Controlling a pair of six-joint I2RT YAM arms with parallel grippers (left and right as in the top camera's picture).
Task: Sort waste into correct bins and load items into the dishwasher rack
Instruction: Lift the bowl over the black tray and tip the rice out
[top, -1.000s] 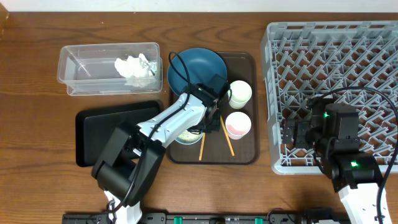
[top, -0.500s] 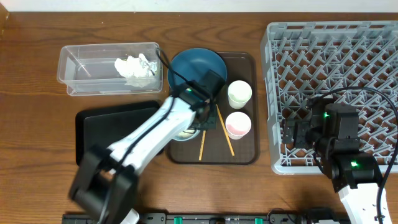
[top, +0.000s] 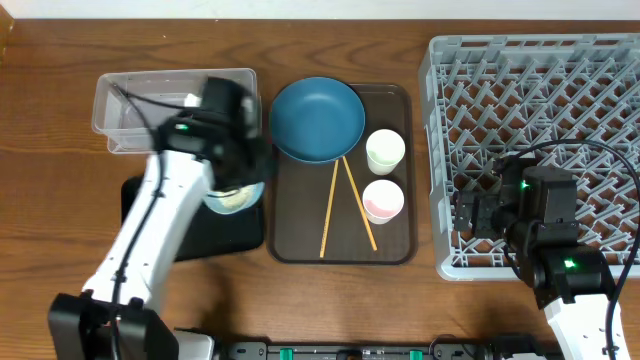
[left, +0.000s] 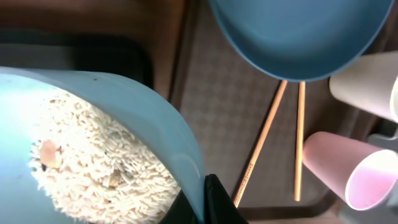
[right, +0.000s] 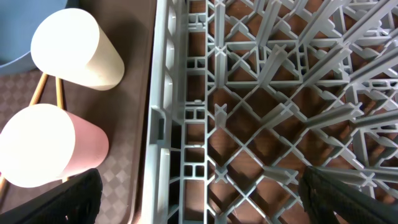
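Note:
My left gripper (left: 202, 202) is shut on the rim of the light-blue bowl (top: 232, 196), which holds a heap of rice (left: 93, 162). It holds the bowl over the right edge of the black tray (top: 160, 215). The clear tub (top: 150, 112) lies behind it, and my arm mostly hides its napkin. The dark-blue plate (top: 317, 118), a white cup (top: 385, 150), the pink-inside cup (top: 383, 200) and two chopsticks (top: 330, 205) lie on the brown tray. My right gripper (right: 202, 205) is open and empty over the left edge of the grey rack (top: 540, 110).
The brown serving tray (top: 395, 245) lies between the black tray and the rack. In the right wrist view both cups (right: 78, 50) lie just left of the rack wall (right: 165, 124). Bare wooden table runs along the back and the front left.
My left arm has lifted the rice bowl off the brown tray and carried it left, over the black tray's edge. The right arm has not moved.

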